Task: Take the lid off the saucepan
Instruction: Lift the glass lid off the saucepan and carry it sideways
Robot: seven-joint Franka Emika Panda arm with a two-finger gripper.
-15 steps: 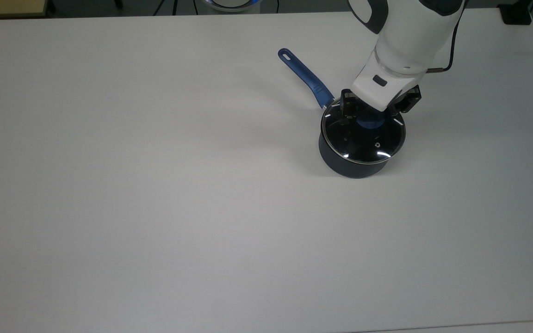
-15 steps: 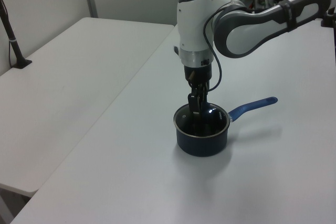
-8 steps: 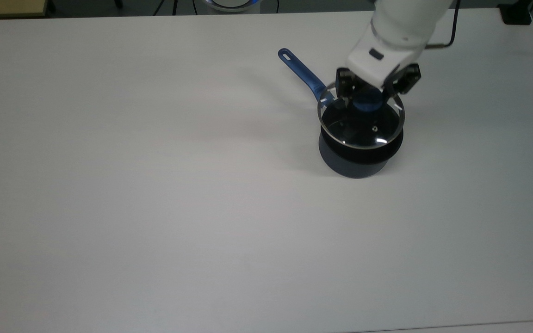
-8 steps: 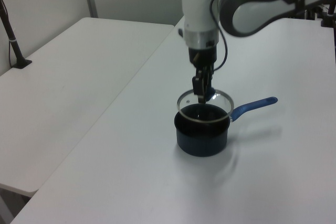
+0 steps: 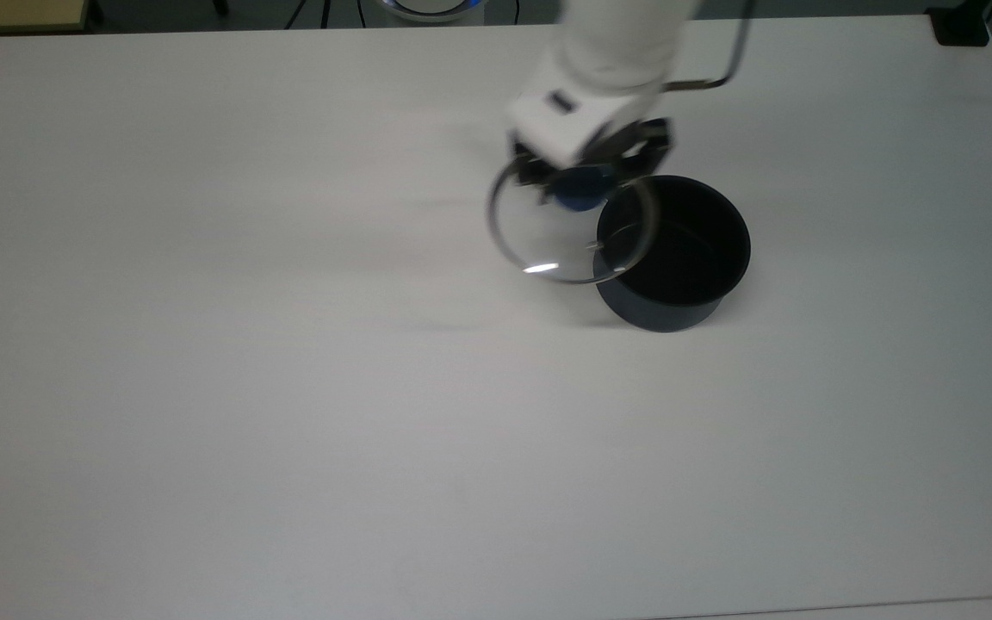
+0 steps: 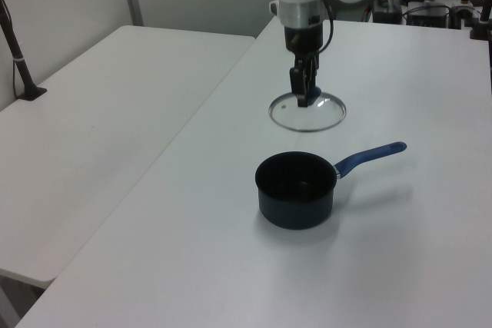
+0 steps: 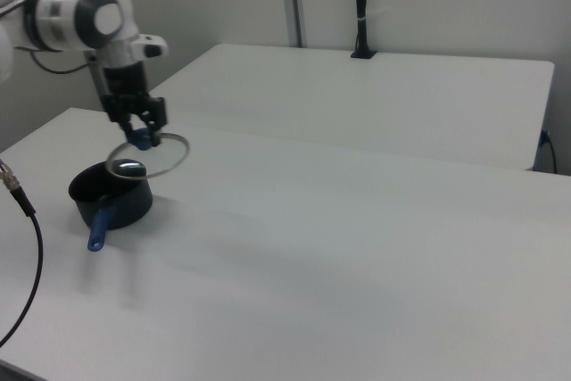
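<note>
My gripper [image 5: 583, 182] is shut on the blue knob of the lid [image 5: 548, 250], a clear glass disc with a steel rim. The lid hangs in the air, clear of the saucepan [image 5: 677, 297]; in the top view it sits to the pan's left and overlaps its rim. In the left view the gripper [image 6: 305, 97] holds the lid [image 6: 324, 117] well above and behind the open dark saucepan [image 6: 295, 203], whose blue handle [image 6: 370, 157] points right. In the right view the gripper [image 7: 143, 134] holds the lid [image 7: 168, 153] just above the saucepan [image 7: 129, 207].
The saucepan stands on a wide white table [image 5: 289, 387]. A second white table [image 6: 108, 105] with a black clamped post [image 6: 19, 59] lies at the left view's left. A black cable [image 7: 25, 220] hangs at the right view's left edge.
The gripper has lifted the lid off the saucepan and carried it higher and toward the top view's left. The pan stays in place, now open.
</note>
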